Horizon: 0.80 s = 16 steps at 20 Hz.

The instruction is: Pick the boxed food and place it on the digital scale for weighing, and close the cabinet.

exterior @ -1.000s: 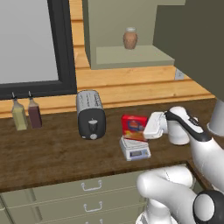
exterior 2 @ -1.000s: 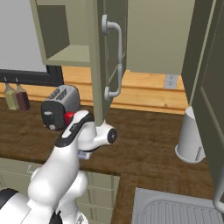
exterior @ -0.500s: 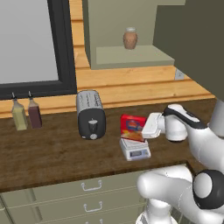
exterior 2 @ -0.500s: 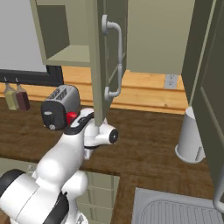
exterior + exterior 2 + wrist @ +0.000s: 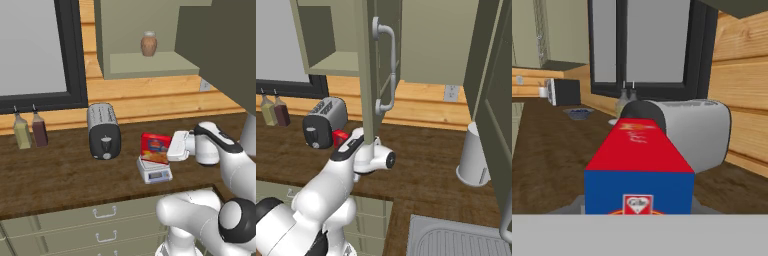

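The boxed food (image 5: 155,148), red with a blue side, stands upright on the small white digital scale (image 5: 155,173), just right of the toaster. My gripper (image 5: 168,150) reaches in from the right and is shut on the box. The hand view looks along the box's (image 5: 639,165) red top and blue end from very close; my fingertips show low on both sides of it. A red corner of the box (image 5: 340,136) shows past my arm. The olive cabinet's door (image 5: 381,65) stands open, edge-on above my arm, with its bar handle (image 5: 388,70) facing right. A brown jar (image 5: 148,44) sits on its shelf.
A silver toaster (image 5: 103,131) stands left of the scale, with two bottles (image 5: 30,131) further left under the window. A white cylindrical vessel (image 5: 474,156) stands on the counter to the right, a sink (image 5: 456,240) in front of it. Olive drawers (image 5: 75,220) run below the counter.
The box and my hand have stayed almost in place over the scale. My arm's elbow has swung a little to the right.
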Tool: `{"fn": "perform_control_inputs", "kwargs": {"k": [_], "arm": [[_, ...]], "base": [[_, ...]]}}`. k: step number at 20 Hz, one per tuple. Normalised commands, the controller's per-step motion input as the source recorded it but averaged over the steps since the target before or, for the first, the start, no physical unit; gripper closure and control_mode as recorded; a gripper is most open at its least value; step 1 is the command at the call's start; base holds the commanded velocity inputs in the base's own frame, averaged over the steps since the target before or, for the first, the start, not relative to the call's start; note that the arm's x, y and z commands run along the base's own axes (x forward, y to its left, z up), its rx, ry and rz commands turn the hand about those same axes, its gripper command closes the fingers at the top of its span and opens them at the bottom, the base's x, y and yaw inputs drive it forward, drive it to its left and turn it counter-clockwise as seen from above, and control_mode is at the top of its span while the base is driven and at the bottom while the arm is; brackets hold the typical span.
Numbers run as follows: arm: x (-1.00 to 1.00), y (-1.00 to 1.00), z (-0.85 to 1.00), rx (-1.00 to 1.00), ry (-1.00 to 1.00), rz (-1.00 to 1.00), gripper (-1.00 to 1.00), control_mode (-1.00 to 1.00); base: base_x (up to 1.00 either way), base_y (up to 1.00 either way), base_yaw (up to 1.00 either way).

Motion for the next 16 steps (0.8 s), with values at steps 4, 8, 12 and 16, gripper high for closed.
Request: {"fn": "perform_control_inputs", "kwargs": {"k": [4, 8, 12, 16], "arm": [[0.1, 0.0, 0.0, 0.0, -0.08, 0.0, 1.0, -1.0], [0.04, 0.0, 0.0, 0.0, 0.0, 0.0, 1.0, -1.0], [0.0, 0.0, -0.11, 0.0, 0.01, 0.0, -1.0, -1.0], [0.0, 0.0, 0.0, 0.0, 0.0, 0.0, -1.0, -1.0]], "base": [[0.0, 0.0, 0.0], [0.0, 0.0, 0.0], [0.0, 0.0, 0.0], [0.0, 0.0, 0.0]]}}
